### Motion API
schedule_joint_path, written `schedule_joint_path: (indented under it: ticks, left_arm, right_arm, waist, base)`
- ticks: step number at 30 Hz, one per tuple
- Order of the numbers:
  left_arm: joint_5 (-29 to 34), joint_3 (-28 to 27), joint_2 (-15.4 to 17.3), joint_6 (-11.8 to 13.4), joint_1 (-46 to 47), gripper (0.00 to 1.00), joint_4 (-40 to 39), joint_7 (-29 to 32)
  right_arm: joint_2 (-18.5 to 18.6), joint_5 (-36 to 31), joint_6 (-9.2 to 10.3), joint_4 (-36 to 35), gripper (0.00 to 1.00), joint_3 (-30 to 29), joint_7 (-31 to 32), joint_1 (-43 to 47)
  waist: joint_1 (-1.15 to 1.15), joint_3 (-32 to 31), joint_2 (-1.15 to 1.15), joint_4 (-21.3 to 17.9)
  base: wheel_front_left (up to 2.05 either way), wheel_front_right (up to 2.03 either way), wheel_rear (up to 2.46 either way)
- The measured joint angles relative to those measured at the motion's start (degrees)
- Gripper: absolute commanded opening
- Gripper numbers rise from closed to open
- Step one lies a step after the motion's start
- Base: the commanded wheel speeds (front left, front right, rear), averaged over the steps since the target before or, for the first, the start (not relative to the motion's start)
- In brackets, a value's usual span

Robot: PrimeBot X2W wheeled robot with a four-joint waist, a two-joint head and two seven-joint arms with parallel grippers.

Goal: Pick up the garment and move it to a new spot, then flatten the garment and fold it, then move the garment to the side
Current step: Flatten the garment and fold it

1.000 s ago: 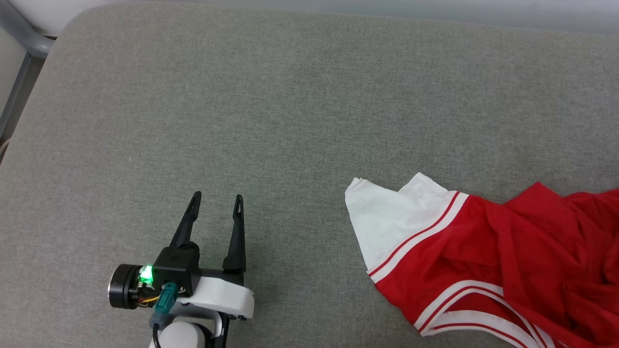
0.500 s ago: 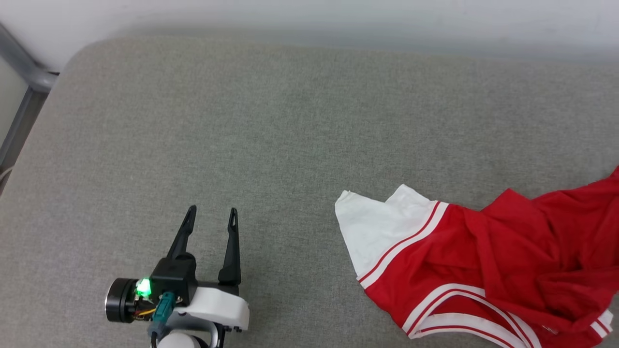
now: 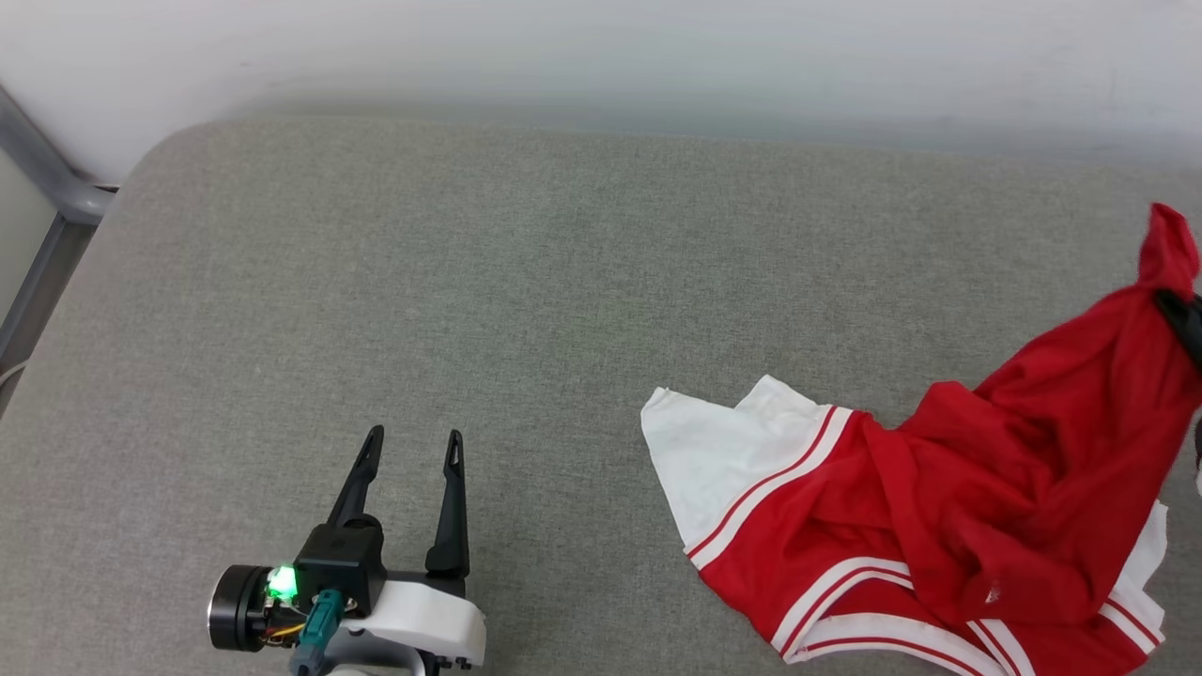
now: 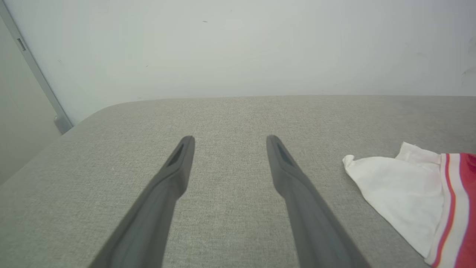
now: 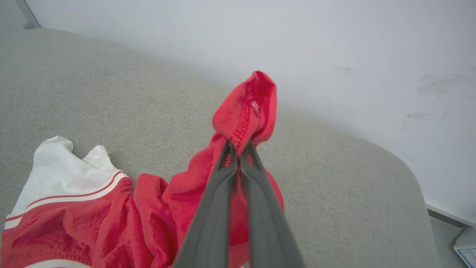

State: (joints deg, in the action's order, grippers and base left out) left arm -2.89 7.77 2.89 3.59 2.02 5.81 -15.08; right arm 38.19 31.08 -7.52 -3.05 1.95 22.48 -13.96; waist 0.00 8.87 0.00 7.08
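Cloth of the garment (image 3: pixel 986 469) sits pinched in my right gripper (image 5: pixel 239 146); left of it, my left gripper (image 3: pixel 415 435) gapes empty over grey cushion (image 3: pixel 470 282), white wall (image 3: pixel 601 56) beyond.

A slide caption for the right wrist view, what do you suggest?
Right gripper pinching a red fold of the garment above the grey surface.

Nothing here can actually be read from where I stand. The red garment (image 5: pixel 111 223) carries a tiny white mark (image 5: pixel 255 105) on its lifted hem, too small to make out. A white card (image 5: pixel 466 250) off to the side has bluish print that is only a blur.
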Motion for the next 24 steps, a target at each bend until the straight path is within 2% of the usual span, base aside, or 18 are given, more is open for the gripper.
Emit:
schedule_joint_path:
  ticks: [5,10,17,21,24]
  left_arm:
    - [-0.5,0.7,0.0,0.0,0.5,1.00,-0.3,0.0]
    - [-1.0,1.4,0.0,0.0,2.2,1.00,-0.5,0.0]
    - [-1.9,2.5,0.0,0.1,5.0,1.00,-0.9,0.0]
    - [-2.5,3.1,0.0,0.5,6.2,1.00,-0.9,0.0]
    - [-2.9,3.4,0.0,0.8,6.8,1.00,-0.9,0.0]
  right_arm:
    - [-1.1,-1.6,0.00,-0.7,0.00,3.3,1.3,-6.2]
    - [-2.3,-4.1,-0.01,4.6,0.00,9.5,1.1,-18.5]
    - [-8.4,-7.4,0.00,21.0,0.00,16.2,-1.6,-37.1]
    - [-11.2,-8.2,0.00,31.4,0.00,20.9,-1.7,-42.2]
    - [-11.9,-7.7,0.00,38.0,0.00,26.0,-0.2,-43.6]
  waist:
    - [0.00,1.4,0.00,0.8]
    - [0.00,3.9,0.00,1.9]
    - [0.00,8.1,0.00,3.8]
    - [0.01,10.2,0.00,4.9]
    - [0.01,11.3,0.00,5.7]
  base:
    - [0.00,0.00,0.00]
    - [0.00,0.00,0.00]
    - [0.00,0.00,0.00]
    - [0.00,0.00,0.00]
    - [0.00,0.00,0.00]
